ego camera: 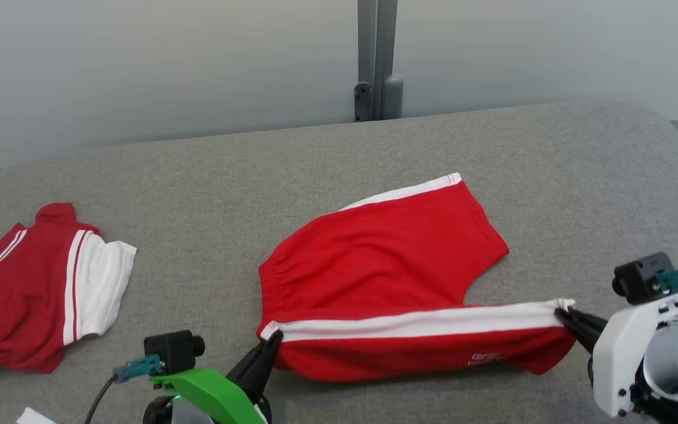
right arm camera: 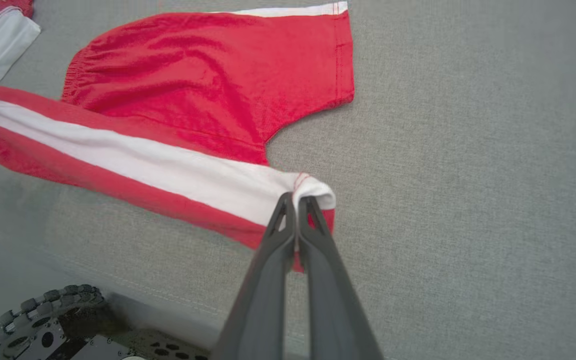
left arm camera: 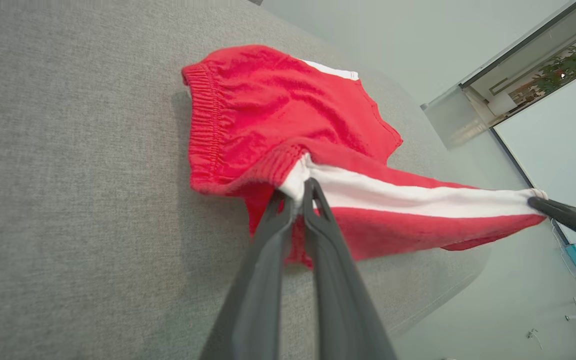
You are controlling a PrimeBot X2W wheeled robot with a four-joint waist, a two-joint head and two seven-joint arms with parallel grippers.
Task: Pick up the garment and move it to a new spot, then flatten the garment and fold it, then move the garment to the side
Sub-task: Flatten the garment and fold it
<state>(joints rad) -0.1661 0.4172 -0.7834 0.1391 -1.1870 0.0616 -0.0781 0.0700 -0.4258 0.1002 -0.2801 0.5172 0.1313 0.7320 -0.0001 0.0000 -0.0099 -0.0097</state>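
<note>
The garment [ego camera: 386, 259] is a pair of red shorts with a white side stripe, lying in the middle of the grey table [ego camera: 315, 159]. Its near edge is lifted and stretched taut between both grippers. My left gripper [ego camera: 273, 338] is shut on the waistband corner at the stripe's left end; the left wrist view has the garment [left arm camera: 288, 115] pinched at that gripper [left arm camera: 299, 192]. My right gripper [ego camera: 561, 312] is shut on the leg hem at the stripe's right end, seen in the right wrist view where the garment [right arm camera: 208, 80] meets that gripper [right arm camera: 295, 202].
A second red and white garment [ego camera: 39, 288] lies at the table's left edge. A white scrap [ego camera: 36, 417] sits at the bottom left. Behind the table stands a pale wall with a grey post [ego camera: 377, 59]. The robot's wheeled base [right arm camera: 43, 325] shows below the table's near edge.
</note>
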